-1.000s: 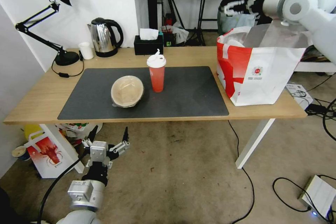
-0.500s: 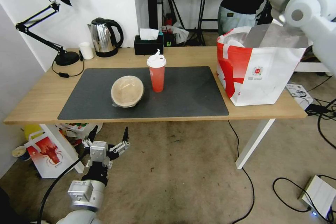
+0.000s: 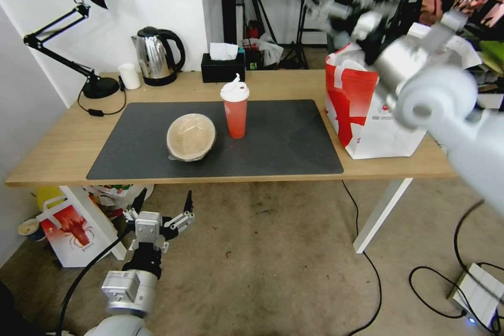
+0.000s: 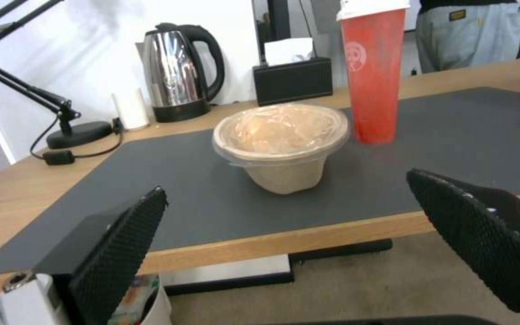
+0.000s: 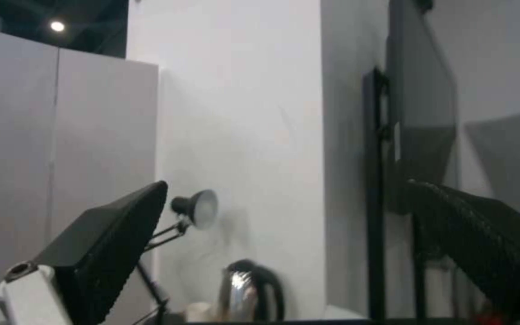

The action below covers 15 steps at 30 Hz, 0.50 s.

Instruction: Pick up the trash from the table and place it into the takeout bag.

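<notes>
swinging leftward above the takeout bag point(image 3: 386, 121) at the table's point(image 3: 52, 155) right end, the right gripper point(image 3: 336, 10) was spread empty, while the left gripper point(image 3: 163, 205) hung wide below the front edge, the beige bowl point(image 3: 191, 136) and red cup point(image 3: 235, 110) waiting mid-mat.

The right arm point(image 3: 436, 100) swings down and toward the robot's left, now crossing in front of the bag point(image 3: 367, 110) and hiding much of its white face and logo, where a second ago it stood high at the far right behind the bag. The right gripper point(image 3: 336, 10), blurred, now reaches leftward above the bag's red corner, fingers spread wide.
</notes>
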Available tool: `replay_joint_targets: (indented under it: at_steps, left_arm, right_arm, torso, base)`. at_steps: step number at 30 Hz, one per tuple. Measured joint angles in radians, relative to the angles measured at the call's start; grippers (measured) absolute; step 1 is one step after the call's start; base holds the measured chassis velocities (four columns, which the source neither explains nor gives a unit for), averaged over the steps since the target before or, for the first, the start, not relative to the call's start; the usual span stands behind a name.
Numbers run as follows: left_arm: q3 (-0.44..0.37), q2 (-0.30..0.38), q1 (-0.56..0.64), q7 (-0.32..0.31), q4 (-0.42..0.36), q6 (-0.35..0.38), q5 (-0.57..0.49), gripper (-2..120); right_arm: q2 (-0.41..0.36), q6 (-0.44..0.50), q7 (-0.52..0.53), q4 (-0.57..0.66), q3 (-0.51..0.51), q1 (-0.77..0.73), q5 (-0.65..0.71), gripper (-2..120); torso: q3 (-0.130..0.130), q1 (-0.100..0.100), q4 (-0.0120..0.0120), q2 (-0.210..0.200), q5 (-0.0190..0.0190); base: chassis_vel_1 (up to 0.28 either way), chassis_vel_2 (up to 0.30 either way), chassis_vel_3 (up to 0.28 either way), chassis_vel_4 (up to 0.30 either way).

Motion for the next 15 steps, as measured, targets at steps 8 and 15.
replay_joint_targets:
  at_steps: [8, 15]
  left_arm:
    - [0.000, 0.000, 0.000, 0.000, 0.000, 0.000, 0.000, 100]
    - [0.000, 0.000, 0.000, 0.000, 0.000, 0.000, 0.000, 100]
  right_arm:
    - [0.064, 0.066, 0.069, 0.174, 0.148, -0.333, -0.260, 100]
    - [0.276, 0.137, 0.108, 0.251, 0.228, -0.707, -0.585, 100]
  torso:
    - [0.000, 0.000, 0.0000, 0.000, -0.0008]
    - [0.000, 0.000, -0.0003, 0.000, 0.0001]
  base:
    - [0.000, 0.000, 0.000, 0.000]
    - [0.000, 0.000, 0.000, 0.000]
